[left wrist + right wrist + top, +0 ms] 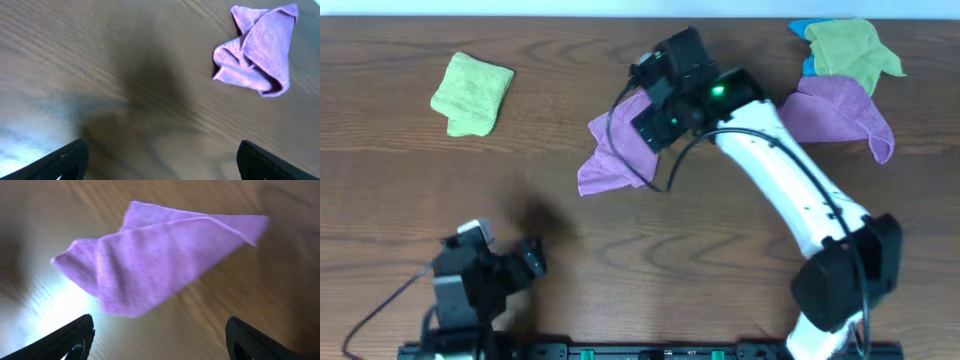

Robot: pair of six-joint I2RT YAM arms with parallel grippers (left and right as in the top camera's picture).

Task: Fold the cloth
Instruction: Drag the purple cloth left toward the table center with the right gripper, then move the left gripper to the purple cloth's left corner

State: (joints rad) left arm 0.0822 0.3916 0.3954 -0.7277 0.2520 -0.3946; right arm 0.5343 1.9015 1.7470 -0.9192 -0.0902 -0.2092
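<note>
Cloth: purple-magenta cloth (pixel 610 160) lies mid-table, rumpled and partly doubled over. Its lower-left corner is in plain sight, while its upper right is hidden under the right wrist in the overhead view.
Left gripper: the left gripper (pixel 532 262) sits low near the front edge, well apart from the cloth. In its wrist view only two dark finger stubs show, cut off by the bottom edge. They stand wide apart with nothing between them.
Open room: a stretch of brown wood table (pixel 400 200) lies between the left gripper and the cloth. A soft shadow falls across it.
Right arm: the white right arm (pixel 790 190) reaches in from the front right and covers part of the tabletop.
Right gripper: the right gripper (pixel 159 342) hangs above the cloth. From overhead its fingers are masked by the black wrist housing. The wrist view is blurred, with the fingertips spread wide at the bottom corners, grasping nothing.
Far left: a folded green cloth (pixel 472 92) lies well apart from the cloth.
Far right: a paler purple cloth (pixel 835 112) overlaps a second green cloth (pixel 850 50). A blue item (pixel 803 30) beside them is mostly hidden, so what it is cannot be told.
Far edge: the right-hand pile sits close to the table's far edge.
</note>
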